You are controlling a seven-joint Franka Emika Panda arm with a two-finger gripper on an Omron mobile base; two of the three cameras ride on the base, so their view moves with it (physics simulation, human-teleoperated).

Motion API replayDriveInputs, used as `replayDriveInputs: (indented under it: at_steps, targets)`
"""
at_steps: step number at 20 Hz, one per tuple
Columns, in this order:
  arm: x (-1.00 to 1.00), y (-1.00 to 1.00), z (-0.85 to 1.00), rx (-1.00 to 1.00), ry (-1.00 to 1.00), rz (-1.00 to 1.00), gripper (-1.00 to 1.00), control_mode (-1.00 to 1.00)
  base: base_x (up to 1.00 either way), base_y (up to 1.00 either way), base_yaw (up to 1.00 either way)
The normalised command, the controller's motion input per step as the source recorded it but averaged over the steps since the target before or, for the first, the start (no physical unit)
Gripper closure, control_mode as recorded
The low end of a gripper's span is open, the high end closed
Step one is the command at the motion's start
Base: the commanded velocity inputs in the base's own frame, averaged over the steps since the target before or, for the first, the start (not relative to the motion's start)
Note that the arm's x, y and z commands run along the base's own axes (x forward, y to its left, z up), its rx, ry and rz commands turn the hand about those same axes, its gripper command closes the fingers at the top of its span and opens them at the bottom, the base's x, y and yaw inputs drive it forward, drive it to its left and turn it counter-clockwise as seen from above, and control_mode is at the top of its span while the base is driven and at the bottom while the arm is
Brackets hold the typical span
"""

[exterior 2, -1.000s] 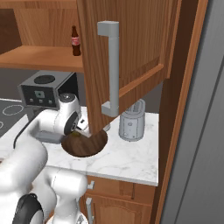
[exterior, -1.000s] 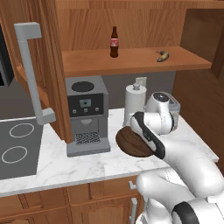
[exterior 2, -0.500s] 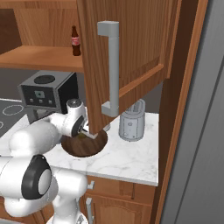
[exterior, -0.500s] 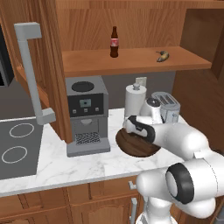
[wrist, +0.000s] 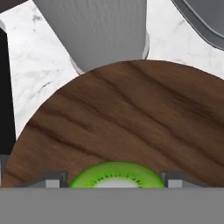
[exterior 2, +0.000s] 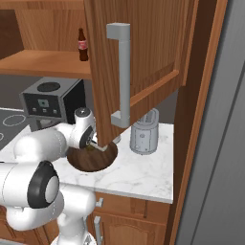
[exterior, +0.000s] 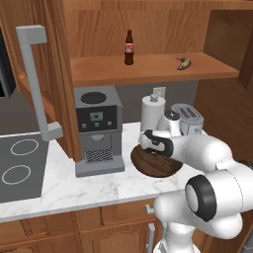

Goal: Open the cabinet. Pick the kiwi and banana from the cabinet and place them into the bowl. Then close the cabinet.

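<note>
One kiwi (wrist: 117,175) is seen between the spread pincer (wrist: 114,180) tips over one bowl (exterior: 157,165); one banana (exterior: 184,63) lies front to back on the cabinet (exterior: 148,69) shelf, above the bowl.

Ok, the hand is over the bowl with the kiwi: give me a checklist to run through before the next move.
1. kiwi over the bowl: ok.
2. gripper fingers clear of the kiwi: cannot tell.
3. kiwi resting in the bowl: cannot tell.
4. banana on the cabinet shelf, not yet picked: ok.
5. cabinet door open for the next reach: ok.
6. bottle stands apart from the banana: ok.
</note>
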Motion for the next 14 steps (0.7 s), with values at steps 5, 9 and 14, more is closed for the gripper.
replayDriveInputs:
  at_steps: [5,9,14]
  targets:
    - [0.0,0.0,0.1,0.0,-0.01,0.0,-1.0,-1.0,0.0,0.0,0.0]
    - [-0.02,0.0,0.17,0.0,-0.03,0.0,-1.0,-1.0,0.0,0.0,0.0]
    - [-0.52,0.0,0.63,0.0,-0.17,0.0,-1.0,-1.0,0.0,0.0,0.0]
